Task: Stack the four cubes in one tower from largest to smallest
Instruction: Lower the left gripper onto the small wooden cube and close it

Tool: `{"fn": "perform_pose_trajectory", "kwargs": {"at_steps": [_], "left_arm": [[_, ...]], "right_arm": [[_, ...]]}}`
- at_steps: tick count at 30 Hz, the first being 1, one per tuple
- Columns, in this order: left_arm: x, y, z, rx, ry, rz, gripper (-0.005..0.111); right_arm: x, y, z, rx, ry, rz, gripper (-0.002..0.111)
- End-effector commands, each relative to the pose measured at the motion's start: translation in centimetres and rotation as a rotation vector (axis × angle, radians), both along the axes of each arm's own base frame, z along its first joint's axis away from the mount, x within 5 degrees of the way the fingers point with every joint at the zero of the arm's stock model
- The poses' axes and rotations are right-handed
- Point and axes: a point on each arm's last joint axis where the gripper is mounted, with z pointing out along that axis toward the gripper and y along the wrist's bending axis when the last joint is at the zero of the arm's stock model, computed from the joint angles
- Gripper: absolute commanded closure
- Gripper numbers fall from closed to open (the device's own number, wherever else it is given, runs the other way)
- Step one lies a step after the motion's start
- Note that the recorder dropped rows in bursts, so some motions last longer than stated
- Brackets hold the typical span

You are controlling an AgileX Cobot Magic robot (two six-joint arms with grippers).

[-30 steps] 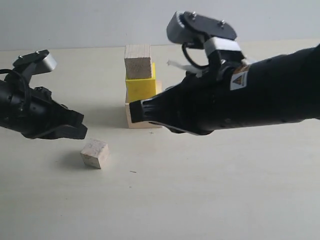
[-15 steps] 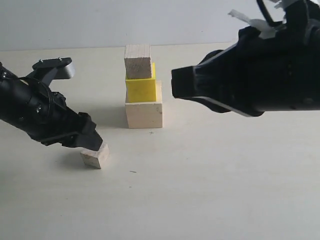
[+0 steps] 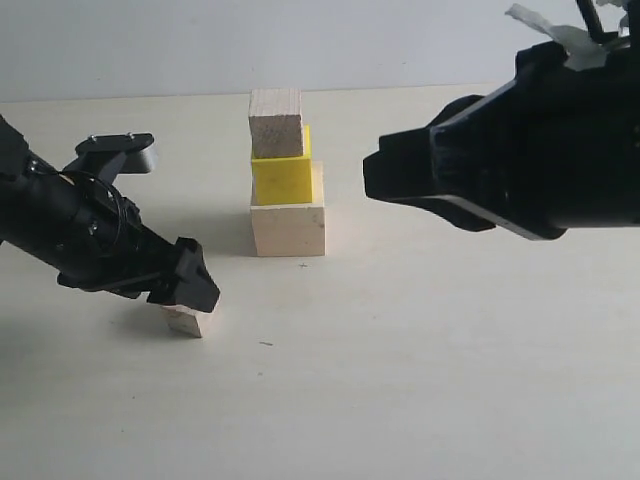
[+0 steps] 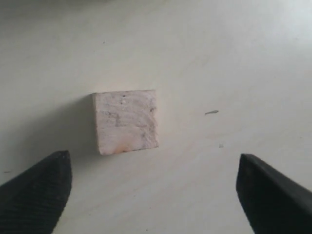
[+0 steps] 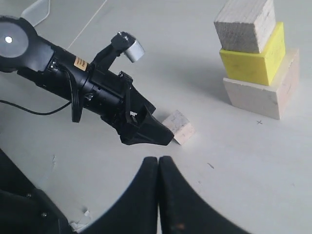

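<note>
A pale beige table [image 3: 450, 380] is filling most of the view under soft, even light. A plain grey-white wall [image 3: 150, 45] is rising behind it. A small dark fleck [image 3: 265, 344] is lying on the tabletop.

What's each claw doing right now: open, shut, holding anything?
Left claw: open, empty, poised at the smallest cube, not gripping it.
Right claw: shut, holding nothing.

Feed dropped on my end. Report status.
Left gripper open, poised over small cube, no grip yet. Right gripper shut, off to the side. Tower three high, small cube on table. Nothing between them.
</note>
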Motion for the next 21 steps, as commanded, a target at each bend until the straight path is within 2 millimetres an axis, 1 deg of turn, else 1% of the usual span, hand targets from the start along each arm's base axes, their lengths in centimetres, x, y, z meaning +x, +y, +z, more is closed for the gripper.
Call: {"fn": "perform_pose_trajectory", "kwargs": {"at_steps": [1,6,9,11,12,14,18,21], "left_arm": [[0.3,-0.3,0.0,-0.015,-0.015,0.011,0.019],[2.0,-1.3,-0.2,0.001,-0.037,-0.033,0.019],[2.1,-2.2,-1.0,0.044,-0.038,-0.096,0.019],[2.1,-2.6,-1.5,0.076,-0.027,-0.109,0.019],[2.2,-2.7,-2.1,0.115,-0.027,-0.111,0.019],[2.3,-2.5,-2.5,0.146,-0.023,-0.098,0.019],[2.7,-2.6,-2.9,0.149,-0.034,-0.094,0.019],[2.6,-2.6,-3.4,0.152,-0.011,-0.089,0.023]], "right_arm": [[-0.1,-0.2,-0.1,-0.01,-0.003,-0.003,0.108],[0.0,-0.2,-0.1,-0.007,-0.005,-0.004,0.108],[0.0,-0.2,-0.1,-0.007,-0.005,-0.004,0.108],[0.0,-0.2,-0.1,-0.007,-0.005,-0.004,0.108],[0.0,-0.2,0.0,-0.004,-0.008,-0.005,0.108],[0.1,-0.2,0.1,0.01,-0.021,-0.01,0.108],[0.2,-0.1,0.4,0.03,-0.045,-0.017,0.108],[0.2,-0.1,0.4,0.032,-0.047,-0.017,0.108]]}}
